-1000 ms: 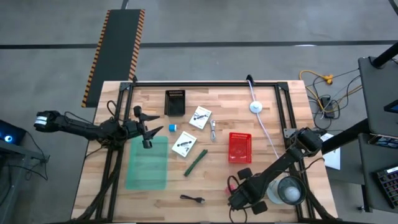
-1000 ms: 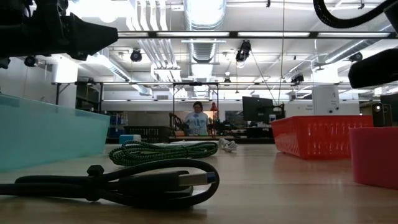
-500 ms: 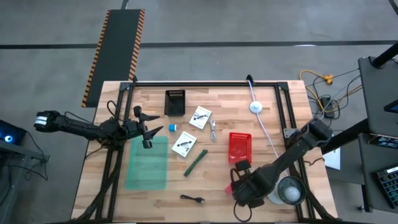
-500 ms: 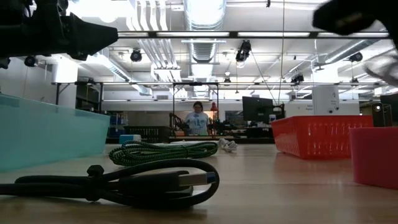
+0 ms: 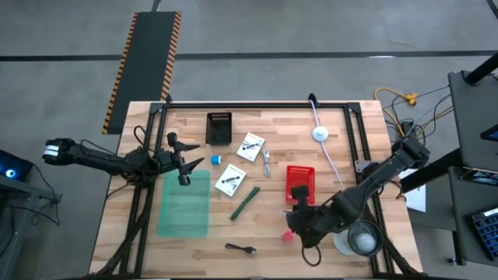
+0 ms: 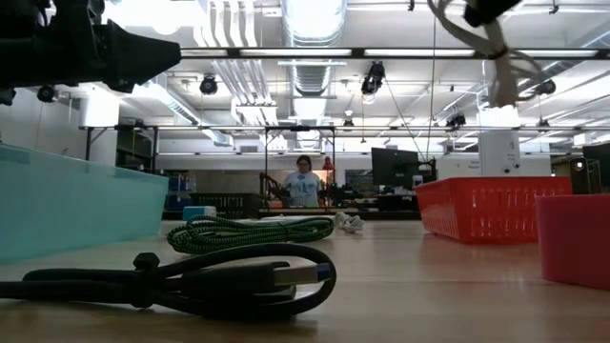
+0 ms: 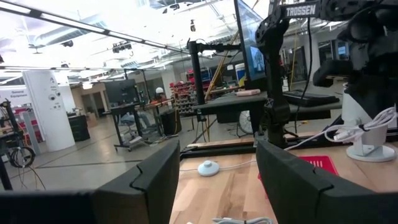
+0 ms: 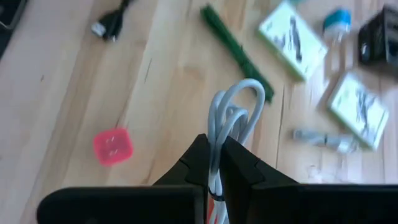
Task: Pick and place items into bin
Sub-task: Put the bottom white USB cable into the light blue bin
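Observation:
My right gripper (image 5: 299, 221) hovers over the table's near right part, shut on a white cable piece (image 8: 236, 106) that also shows in the low view (image 6: 498, 67). The red cube (image 5: 289, 232) lies on the wood right beside it, to the left of it in the right wrist view (image 8: 113, 146). My left gripper (image 5: 187, 165) waits open above the far end of the teal bin (image 5: 185, 204). The blue cube (image 5: 215, 160), two white packets (image 5: 250, 146) (image 5: 229, 179), the green stick (image 5: 245, 202), a black cable (image 5: 241, 249) and another white cable piece (image 5: 266, 162) lie flat on the table. My right gripper pinches the looped white cable piece between its two fingers, on the bundled strands (image 8: 216, 138) just below the loop. The fingers point down and toward the table's left. The cable is lifted clear of the table, its loop sticking out past the fingertips.
A red basket (image 5: 299, 183) stands just beyond my right gripper, a black bin (image 5: 219, 128) at the far side, a round clear container (image 5: 362, 238) at the near right corner. A white puck with its cord (image 5: 320, 133) lies at the far right. Bare wood lies between the green stick and the red cube.
My right gripper has risen and moved toward the table's far edge, toward the red basket, carrying the white cable up clear of the wood. The red cube has stayed where it was. My left arm has kept still.

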